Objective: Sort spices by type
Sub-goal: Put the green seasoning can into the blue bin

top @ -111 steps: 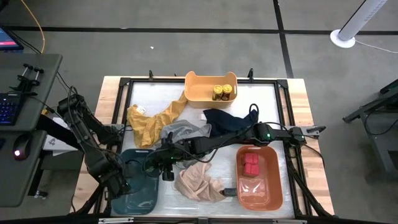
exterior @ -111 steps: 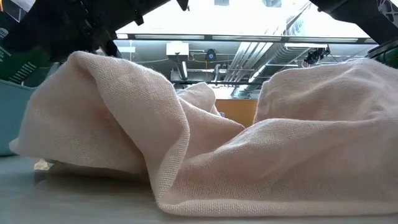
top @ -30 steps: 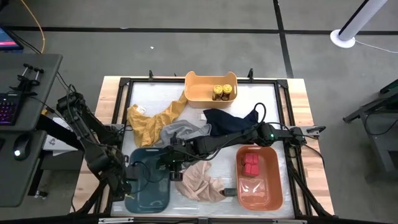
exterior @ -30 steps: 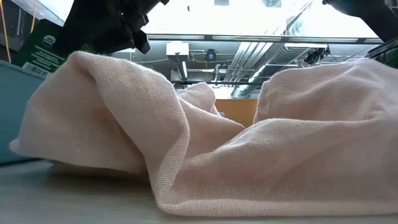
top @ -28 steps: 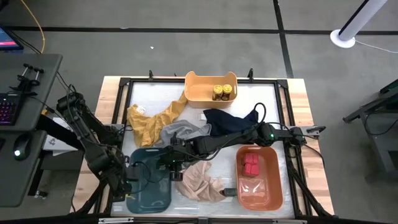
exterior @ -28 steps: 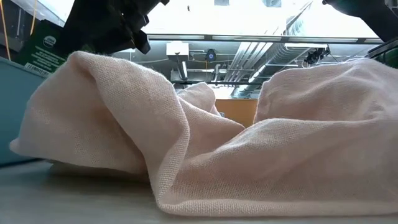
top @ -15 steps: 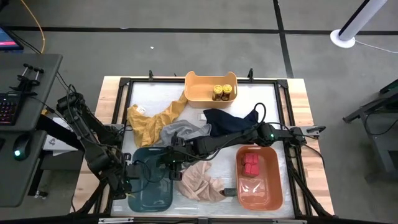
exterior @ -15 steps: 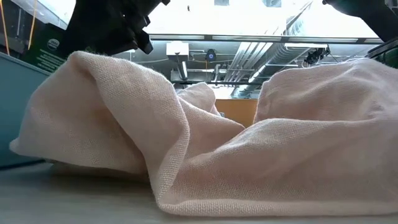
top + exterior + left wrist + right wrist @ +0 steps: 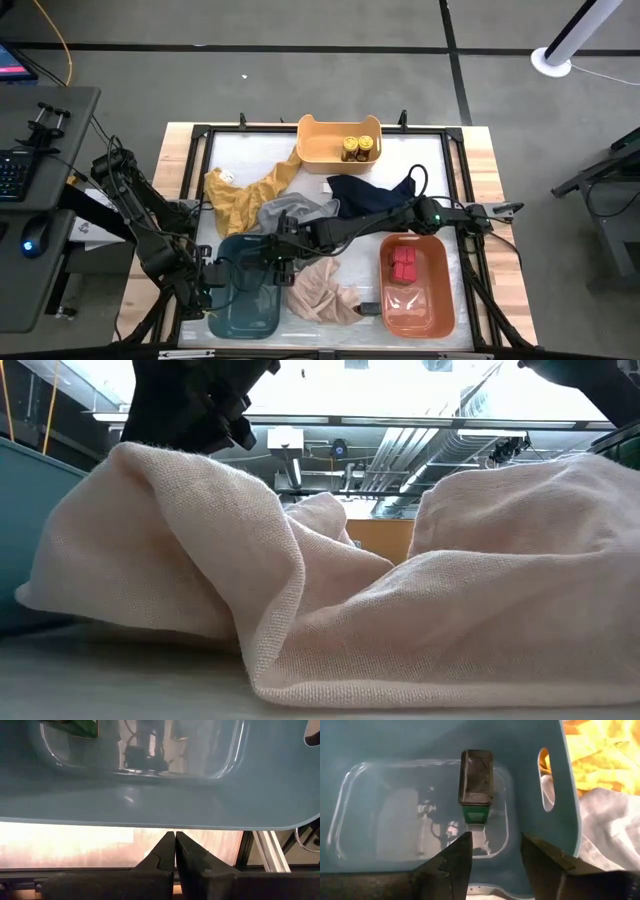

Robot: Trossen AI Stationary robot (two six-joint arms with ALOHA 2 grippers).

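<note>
A dark tin with a green end (image 9: 476, 785) lies inside the blue bin (image 9: 245, 298) at the table's near left. My right gripper (image 9: 495, 845) hangs open just above the bin (image 9: 268, 268), its fingers clear of the tin. My left gripper (image 9: 175, 837) is shut at the bin's left rim (image 9: 205, 287). Red tins (image 9: 403, 262) lie in the orange bin (image 9: 440, 300). Yellow-lidded jars (image 9: 357, 148) stand in the yellow bin (image 9: 320, 150). My left gripper's shut fingertips (image 9: 175, 834) meet the outer edge of the blue bin's rim (image 9: 175, 826) on the bin's left side. The fingers point steeply down. The bin stands flat on the table.
Cloths lie between the bins: yellow (image 9: 240, 195), grey (image 9: 295, 212), dark navy (image 9: 375, 190) and beige (image 9: 320, 292). The beige cloth (image 9: 400, 590) fills the low view, beside the bin's wall (image 9: 30, 530). A black frame (image 9: 200, 180) runs round the table.
The green-labelled tin, seen at my right gripper in the low view, has gone down out of sight behind the blue bin's wall. The blue bin has slid a little toward the table's right edge.
</note>
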